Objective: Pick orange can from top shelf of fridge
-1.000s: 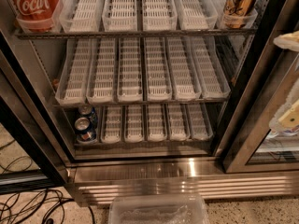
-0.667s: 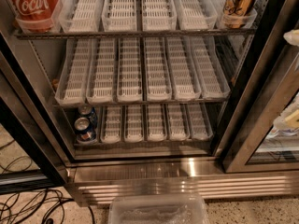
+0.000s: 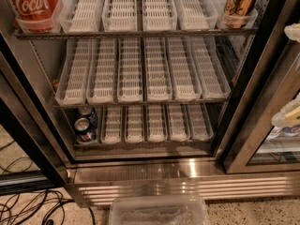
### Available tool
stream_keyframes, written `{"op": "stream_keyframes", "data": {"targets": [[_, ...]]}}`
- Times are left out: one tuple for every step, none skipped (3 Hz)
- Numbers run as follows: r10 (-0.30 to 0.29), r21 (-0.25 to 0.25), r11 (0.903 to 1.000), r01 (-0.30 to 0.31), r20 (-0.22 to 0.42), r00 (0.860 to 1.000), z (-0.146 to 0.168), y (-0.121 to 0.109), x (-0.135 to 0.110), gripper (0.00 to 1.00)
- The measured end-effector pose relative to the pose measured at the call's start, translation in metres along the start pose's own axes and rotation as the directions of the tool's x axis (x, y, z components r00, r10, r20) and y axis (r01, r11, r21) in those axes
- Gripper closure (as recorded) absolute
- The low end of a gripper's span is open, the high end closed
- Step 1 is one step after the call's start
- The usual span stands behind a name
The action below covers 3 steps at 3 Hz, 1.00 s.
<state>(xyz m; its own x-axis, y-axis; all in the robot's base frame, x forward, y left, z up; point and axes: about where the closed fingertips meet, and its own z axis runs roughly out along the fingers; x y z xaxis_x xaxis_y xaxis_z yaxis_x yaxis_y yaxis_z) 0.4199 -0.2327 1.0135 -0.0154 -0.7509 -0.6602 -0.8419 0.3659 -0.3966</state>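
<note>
We are seeing the gripper only partly, at the far right edge of the camera view, and its fingers are standing wide open and not holding anything. The orange can is standing upright at the front end of the rightmost lane tray on the top shelf, close to the right door frame, with its upper part cut off by the edge of the view. At the far left of that same shelf a red Coca-Cola can is sitting in its own lane, well apart from the orange one. The white slotted trays between them are showing only bare plastic. Two tiers down, small blue cans are lining up one behind the other in the leftmost lane. The fridge is showing its ribbed steel base below, and a black-framed glass door is slanting along the left side. A clear plastic container is lying on the speckled floor in front, and dark cables are trailing at lower left.
</note>
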Motion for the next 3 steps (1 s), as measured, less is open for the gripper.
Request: {"op": "stream_keyframes", "data": {"targets": [[0.013,0.032,0.9994,-0.014,0.022,1.0,0.001,0.001,-0.005,0.0],[0.035,0.105,0.9936,-0.044,0.082,0.996,0.01,0.015,-0.02,0.0],[0.129,0.178,0.9714,-0.157,0.16,0.979,0.036,0.022,-0.033,0.0]]}}
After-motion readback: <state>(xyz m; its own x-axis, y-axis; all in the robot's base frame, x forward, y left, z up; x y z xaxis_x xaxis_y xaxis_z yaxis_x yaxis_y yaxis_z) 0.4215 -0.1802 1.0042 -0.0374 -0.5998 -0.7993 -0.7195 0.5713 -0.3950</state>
